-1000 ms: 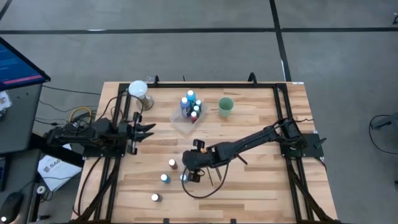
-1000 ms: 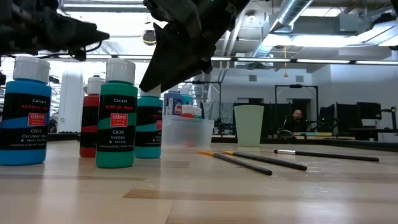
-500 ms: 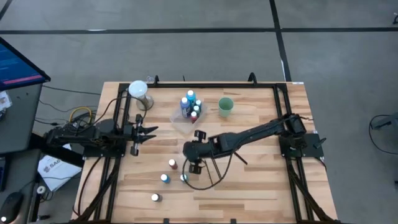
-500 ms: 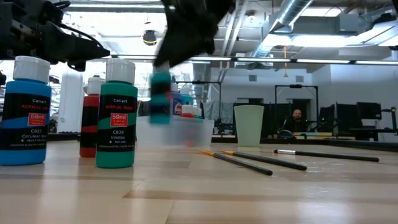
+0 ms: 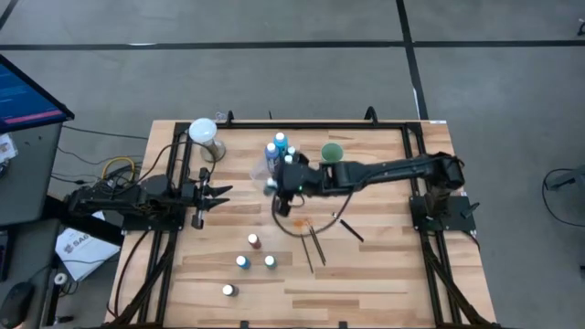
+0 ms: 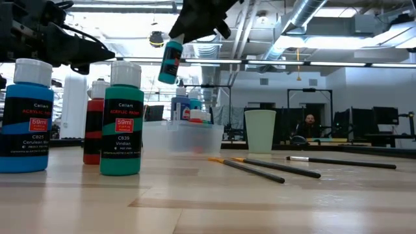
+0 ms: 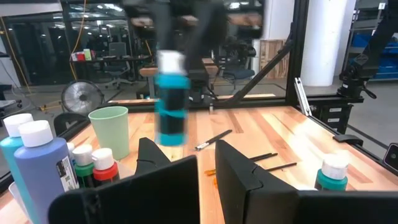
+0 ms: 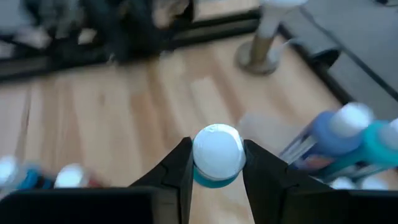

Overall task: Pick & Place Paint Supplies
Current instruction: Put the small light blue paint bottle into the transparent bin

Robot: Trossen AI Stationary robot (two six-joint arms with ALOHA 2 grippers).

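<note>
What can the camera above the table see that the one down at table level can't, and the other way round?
Only the overhead view shows the whole wooden table, all four small paint bottles spread near its front and a white lamp. Only the table-level view shows the bottle labels, such as the green one, and a person in the room behind. Both show the right tool holding a teal bottle in the air near the clear tray, the green cup and the brushes.
</note>
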